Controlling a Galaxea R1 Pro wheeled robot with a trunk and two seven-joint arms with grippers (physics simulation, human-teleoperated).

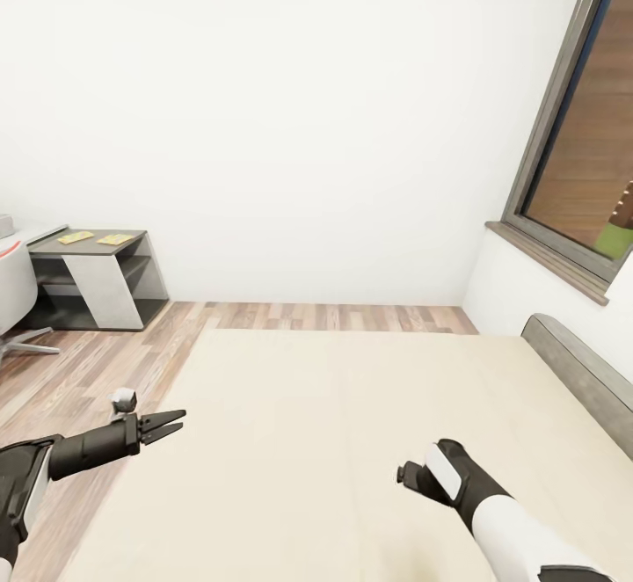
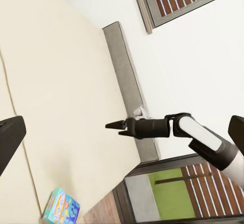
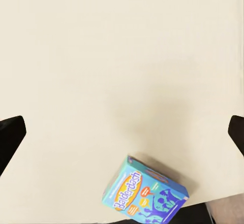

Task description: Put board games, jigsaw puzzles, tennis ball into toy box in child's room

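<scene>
At the far left of the head view a grey office chair [image 1: 13,287] stands on the wood-plank floor [image 1: 79,362], just beside the low dark grey section of the table [image 1: 97,279] against the white wall. Two thin jigsaw puzzles [image 1: 76,236] lie flat on that dark top, side by side and a little apart, yellow with traces of other colours; they are too small to make out further.

Nearer the camera, the left gripper [image 1: 164,425] reaches out level over the left edge of the bed [image 1: 352,441]. Its black jaws stand slightly spread at the tips and pinch nothing.

The cream mattress takes up the middle of the head view, bare there. In the left wrist view a blue board game [image 2: 61,206] lies on the mattress close to its edge. The right wrist view shows the same box [image 3: 145,193] flat on the mattress with its cartoon cover up, turned at an angle.

Further right, the right gripper [image 2: 116,126] hangs above the mattress with nothing in it; in the left wrist view its jaws stand open, the fingers well apart. In the head view that arm [image 1: 492,512] points away and the jaw tips are hidden.

At the far right the grey padded frame [image 1: 580,371] runs along the wall under the dark-framed window [image 1: 580,125].
</scene>
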